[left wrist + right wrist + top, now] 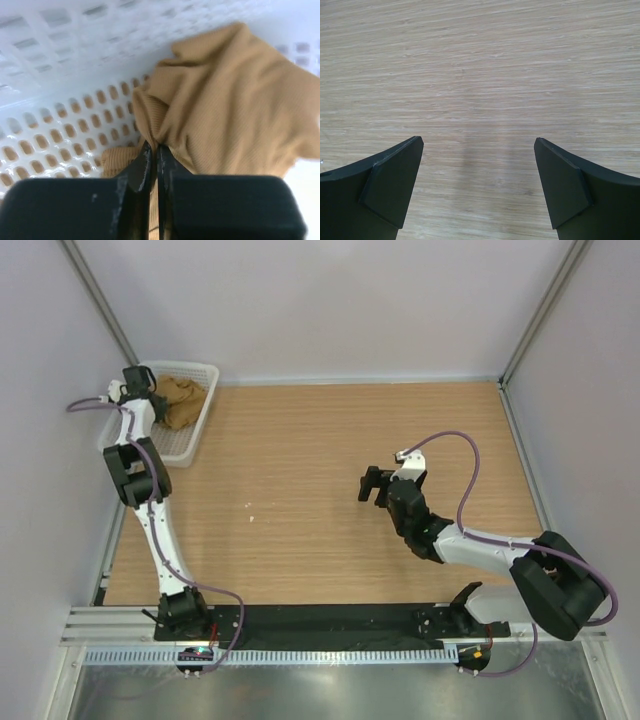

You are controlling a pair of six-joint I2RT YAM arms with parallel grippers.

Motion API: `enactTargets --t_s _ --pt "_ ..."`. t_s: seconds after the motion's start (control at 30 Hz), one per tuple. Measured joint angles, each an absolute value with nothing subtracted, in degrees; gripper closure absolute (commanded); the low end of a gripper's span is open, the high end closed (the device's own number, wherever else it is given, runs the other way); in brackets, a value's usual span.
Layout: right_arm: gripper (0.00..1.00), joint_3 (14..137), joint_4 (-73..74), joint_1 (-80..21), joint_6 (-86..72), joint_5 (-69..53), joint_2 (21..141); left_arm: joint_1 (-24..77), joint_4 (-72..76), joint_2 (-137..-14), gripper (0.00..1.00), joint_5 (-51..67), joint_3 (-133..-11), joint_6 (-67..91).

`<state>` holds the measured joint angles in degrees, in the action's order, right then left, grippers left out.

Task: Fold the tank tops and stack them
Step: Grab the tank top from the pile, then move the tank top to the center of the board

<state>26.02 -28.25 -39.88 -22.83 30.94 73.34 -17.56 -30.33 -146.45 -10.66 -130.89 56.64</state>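
Note:
A tan-brown tank top [182, 399] lies bunched up in the white mesh basket [200, 430] at the far left of the table. My left gripper [150, 405] reaches into the basket. In the left wrist view the left gripper [153, 146] is shut on a fold of the tank top [225, 110], with cloth pinched between the fingers [141, 162]. My right gripper [372, 486] hovers over bare table right of centre; in the right wrist view the right gripper [479, 142] is open and empty, with only wood between the jaws.
The wooden table [330, 440] is bounded by white walls at the back and both sides. The basket wall [55, 135] stands close on the left of the left gripper. A small white speck [250, 505] lies on the table.

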Motion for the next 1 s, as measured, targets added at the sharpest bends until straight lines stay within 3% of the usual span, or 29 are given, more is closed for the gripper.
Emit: enactTargets --t_s 0.3,0.7,1.0 --pt "0.0 26.02 -28.25 -39.88 -22.57 30.61 73.34 -16.32 -20.43 -125.05 1.0 -4.43 -103.35 60.58" --pt "0.0 26.04 -28.18 -39.88 -22.48 29.3 74.17 -11.22 -8.62 -73.89 1.0 -3.66 -66.43 70.72" --pt "0.0 26.04 -28.27 -39.88 -22.31 28.51 73.84 2.92 -10.79 -41.25 1.0 -3.11 -63.81 71.77"
